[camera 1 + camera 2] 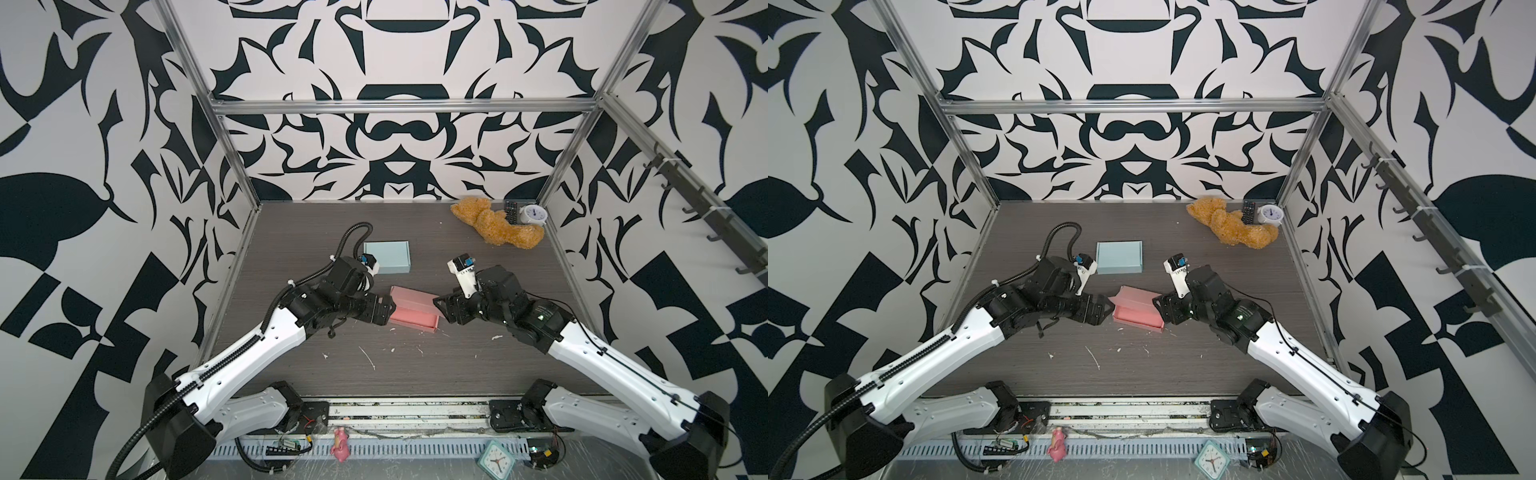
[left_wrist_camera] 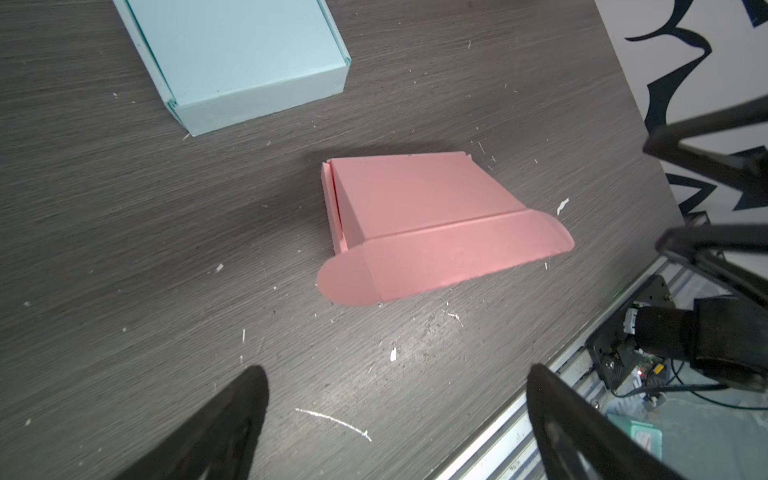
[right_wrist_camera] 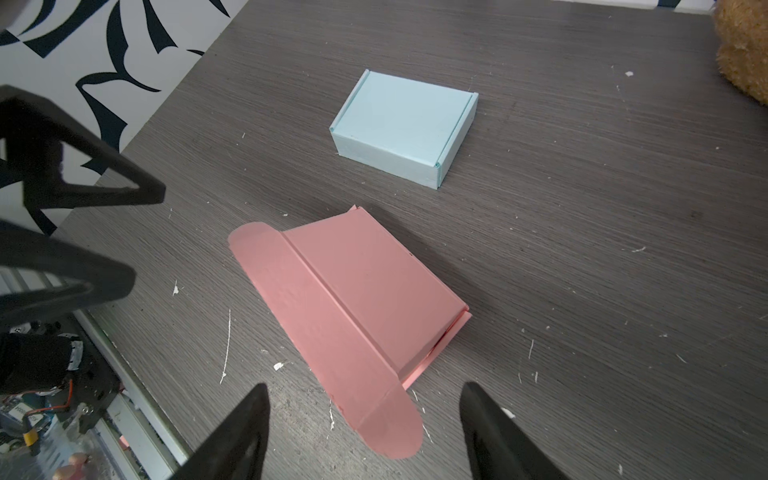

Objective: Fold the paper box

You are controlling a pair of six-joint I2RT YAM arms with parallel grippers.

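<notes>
1. At the front rail, a small pink toy [image 1: 341,444] and a teal square clock [image 1: 495,457] lie off the dark wood-grain table [image 1: 415,365].
2. Mid-table, the pink paper box [image 1: 415,311] sits half-folded, its lid raised at a slant, the front flap and rounded tabs untucked.
3. The left gripper [image 1: 392,309] is just beside the box's left end, released and grasping nothing.
4. The right gripper [image 1: 436,305] flanks the opposite end, its jaws likewise spread and empty.
5. Behind, a light blue box [image 1: 387,257] rests fully closed.
6. In the far right corner lie a tan teddy bear [image 1: 494,226], a remote control [image 1: 510,212] and a white alarm clock [image 1: 533,216].
</notes>
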